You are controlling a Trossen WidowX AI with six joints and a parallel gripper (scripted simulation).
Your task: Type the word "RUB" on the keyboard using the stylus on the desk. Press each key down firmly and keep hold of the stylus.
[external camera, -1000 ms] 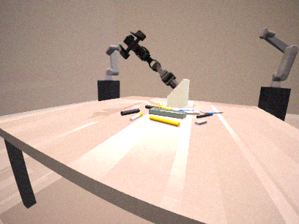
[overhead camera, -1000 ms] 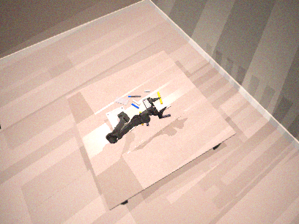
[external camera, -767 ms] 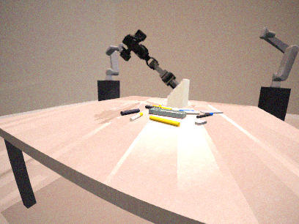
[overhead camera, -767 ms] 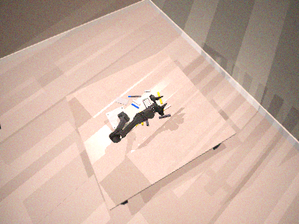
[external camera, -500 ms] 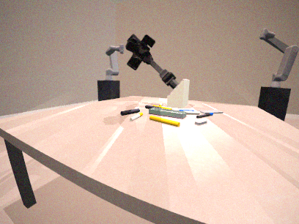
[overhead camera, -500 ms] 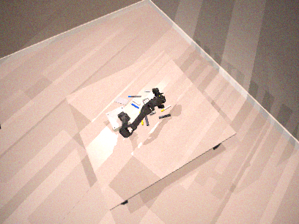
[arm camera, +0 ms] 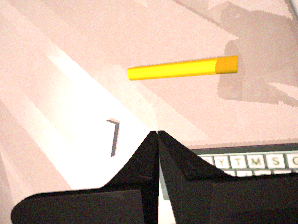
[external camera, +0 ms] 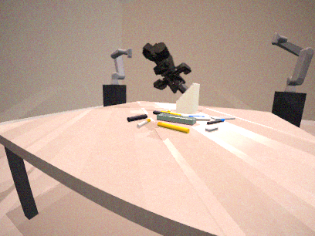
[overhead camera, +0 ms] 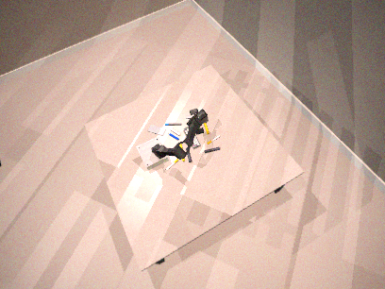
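My gripper (arm camera: 157, 137) is shut, with its fingertips together and nothing between them. In the exterior view the arm is folded high above the desk. The keyboard (external camera: 176, 119) (arm camera: 240, 149) lies flat on the desk; in the wrist view part of its letter rows shows at the lower right, partly hidden by a finger. A yellow stick (arm camera: 175, 69) (external camera: 173, 127) (overhead camera: 206, 127) with an orange end lies beside it. A black stick (external camera: 137, 118) (overhead camera: 212, 149) and a white and yellow one (external camera: 143, 123) also lie near. I cannot tell which is the stylus.
A pale wedge-shaped block (external camera: 188, 102) stands behind the keyboard. A black and blue pen (external camera: 215, 121) (overhead camera: 173, 124) and a small grey block (external camera: 211, 129) lie beside it. The desk's edge (external camera: 77, 189) runs across the front. Two grey arms stand on black pedestals in the background.
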